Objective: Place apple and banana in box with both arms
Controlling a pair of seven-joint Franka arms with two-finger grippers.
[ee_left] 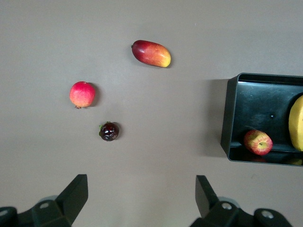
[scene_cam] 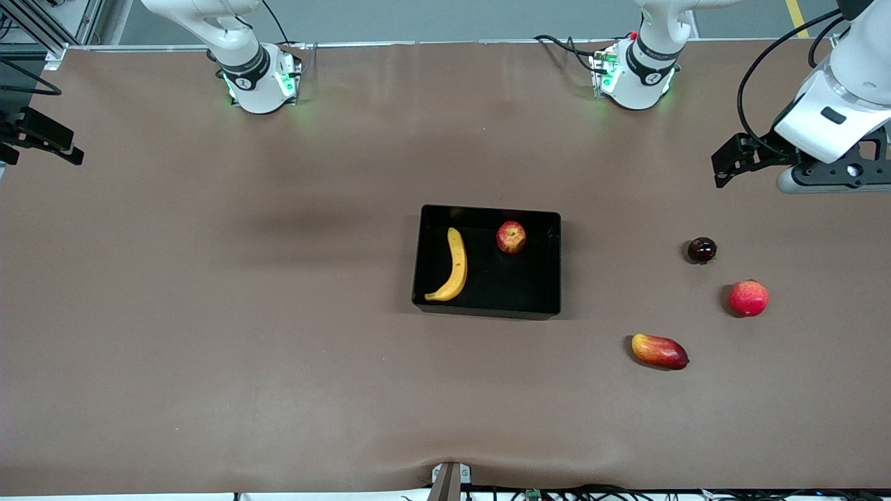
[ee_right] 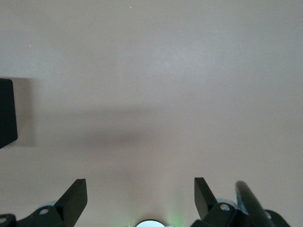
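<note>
The black box [scene_cam: 487,311] sits mid-table. The banana [scene_cam: 456,268] lies in it along the wall toward the right arm's end. The apple [scene_cam: 511,237] sits in it near the wall farthest from the front camera. My left gripper [scene_cam: 727,163] hangs open and empty over bare table at the left arm's end; its wrist view shows the spread fingers [ee_left: 142,178], the box [ee_left: 229,118], the apple [ee_left: 258,142] and part of the banana [ee_left: 297,123]. My right gripper [ee_right: 140,182] is open and empty, high over bare table by its base, with a box corner [ee_right: 5,111] in its wrist view. It is at the edge of the front view.
Three loose fruits lie toward the left arm's end: a small dark round fruit [scene_cam: 702,250] [ee_left: 109,131], a pinkish-red round fruit [scene_cam: 748,298] [ee_left: 82,94] and an oblong red-yellow fruit [scene_cam: 659,351] [ee_left: 151,53]. My right gripper [scene_cam: 42,139] juts in at the right arm's end.
</note>
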